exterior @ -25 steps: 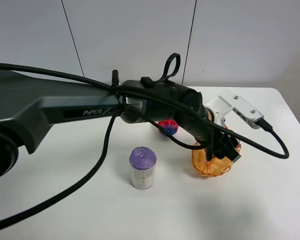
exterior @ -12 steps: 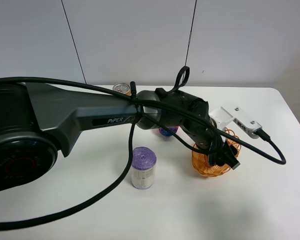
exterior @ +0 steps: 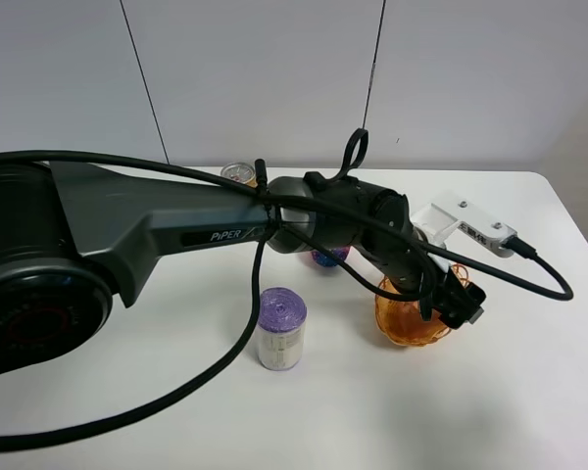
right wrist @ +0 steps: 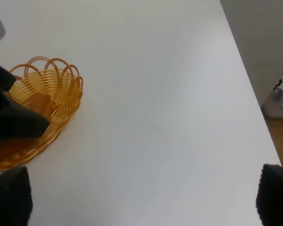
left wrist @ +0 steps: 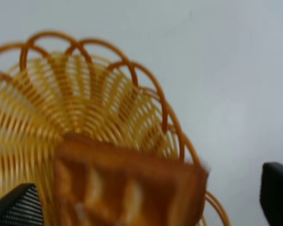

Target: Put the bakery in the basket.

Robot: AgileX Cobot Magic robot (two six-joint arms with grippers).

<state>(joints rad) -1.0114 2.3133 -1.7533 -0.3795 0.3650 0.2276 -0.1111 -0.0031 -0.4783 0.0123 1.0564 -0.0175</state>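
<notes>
Two dark pads of the left gripper (exterior: pixel 459 302) stand wide apart at the lower corners of the left wrist view, touching nothing. The bakery (left wrist: pixel 127 188) shows blurred between them at lower middle, its long side across the frame, over the basket (left wrist: pixel 99 103) weave. Whether it has landed, I cannot tell. The right gripper (right wrist: pixel 141 197), also spread and empty, is farther from the basket. The left arm (exterior: pixel 227 236) reads "PiPER".

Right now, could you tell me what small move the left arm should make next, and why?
Probably lift the left gripper straight up, clear of the basket. Its jaws look open, with gaps on both sides of the bakery, which appears to lie inside the basket, so release seems done. A sideways exit could catch the looped rim.
</notes>
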